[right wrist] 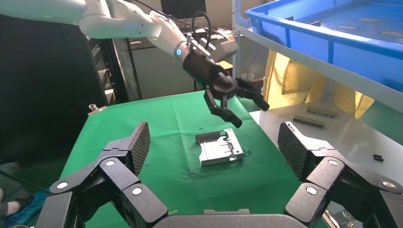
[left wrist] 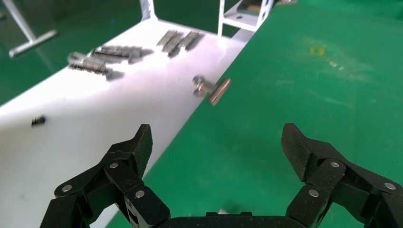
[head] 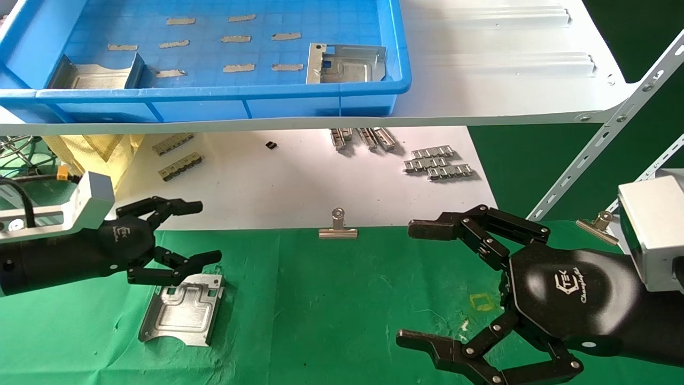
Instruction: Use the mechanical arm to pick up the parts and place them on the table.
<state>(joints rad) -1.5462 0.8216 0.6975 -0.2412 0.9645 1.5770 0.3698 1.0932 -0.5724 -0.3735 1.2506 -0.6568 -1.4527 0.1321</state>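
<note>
One silvery stamped part (head: 183, 308) lies flat on the green cloth table (head: 331, 299) at the front left; it also shows in the right wrist view (right wrist: 219, 147). My left gripper (head: 206, 232) hovers just above its far edge, open and empty; in its own view (left wrist: 216, 142) nothing lies between the fingers. Two more parts sit in the blue bin (head: 374, 96) on the shelf: one at the right (head: 346, 63), one at the left (head: 96, 74). My right gripper (head: 419, 283) is open and empty over the table's right side, as its own view (right wrist: 214, 145) shows.
A white shelf (head: 507, 69) overhangs a white sheet (head: 278, 182) holding small toothed metal strips (head: 438, 163). A silver binder clip (head: 337, 227) pins the cloth's edge at the middle, another (head: 597, 223) at the right. Yellow cloth (head: 101, 149) and cables lie at the left.
</note>
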